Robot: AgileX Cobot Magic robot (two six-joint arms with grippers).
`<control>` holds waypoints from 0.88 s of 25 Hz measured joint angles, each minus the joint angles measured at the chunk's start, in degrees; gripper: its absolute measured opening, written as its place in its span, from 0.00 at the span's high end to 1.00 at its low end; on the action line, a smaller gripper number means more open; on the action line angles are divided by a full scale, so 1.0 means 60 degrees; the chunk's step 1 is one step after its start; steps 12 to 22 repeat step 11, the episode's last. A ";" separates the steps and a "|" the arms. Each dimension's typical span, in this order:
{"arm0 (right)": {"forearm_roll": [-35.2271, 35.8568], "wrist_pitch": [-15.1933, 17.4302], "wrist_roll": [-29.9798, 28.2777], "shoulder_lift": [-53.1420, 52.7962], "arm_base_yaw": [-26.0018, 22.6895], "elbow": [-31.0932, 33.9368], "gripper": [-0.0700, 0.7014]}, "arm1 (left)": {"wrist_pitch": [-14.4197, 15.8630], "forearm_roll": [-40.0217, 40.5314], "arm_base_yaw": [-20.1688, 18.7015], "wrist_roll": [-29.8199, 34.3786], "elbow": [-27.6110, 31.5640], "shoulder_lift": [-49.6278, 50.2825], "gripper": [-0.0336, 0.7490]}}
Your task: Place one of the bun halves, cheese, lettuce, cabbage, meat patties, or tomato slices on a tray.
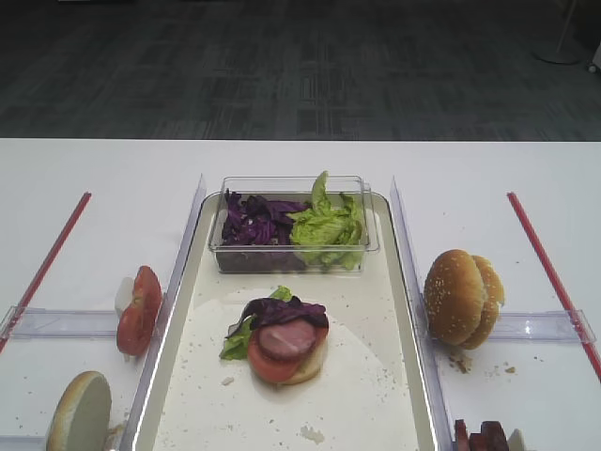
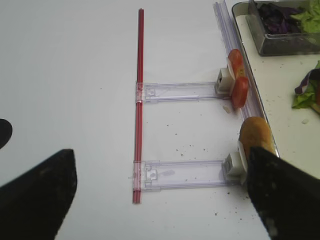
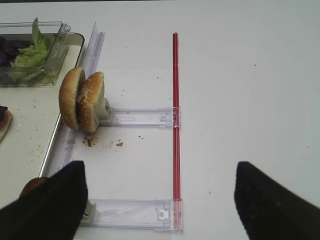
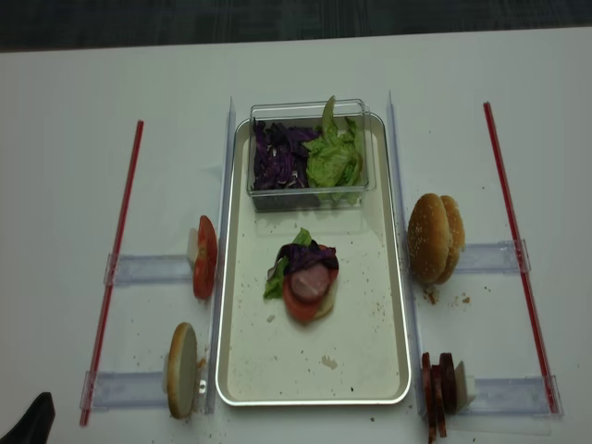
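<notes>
The big silver tray (image 4: 388, 305) lies in the middle of the white table (image 4: 74, 92). At its far end sits a clear tub (image 4: 310, 190) with purple cabbage (image 4: 276, 157) and green lettuce (image 4: 335, 157) inside. A little stack rests on the tray floor: bun, tomato, a meat patty (image 4: 307, 280) and leaves on top. Two bun halves (image 4: 433, 239) stand on edge just right of the tray. Tomato slices (image 4: 204, 256) stand on its left. Both the left gripper (image 2: 160, 200) and the right gripper (image 3: 160, 205) have their fingers wide apart, holding nothing.
</notes>
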 joint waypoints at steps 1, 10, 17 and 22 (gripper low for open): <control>0.0000 0.0000 0.0000 0.0000 0.0000 0.0000 0.11 | 0.0000 0.0000 0.0000 0.0000 0.0000 0.0000 0.15; 0.0000 0.0000 0.0000 0.0000 0.0000 0.0000 0.11 | 0.0000 0.0000 0.0000 0.0000 0.0000 0.0000 0.15; 0.0000 0.0000 0.0000 0.0000 0.0000 0.0000 0.11 | 0.0000 0.0000 0.0000 0.0000 0.0000 0.0000 0.15; 0.0000 0.0000 0.0000 0.0000 0.0000 0.0000 0.11 | 0.0000 0.0000 0.0000 0.0000 0.0000 0.0000 0.15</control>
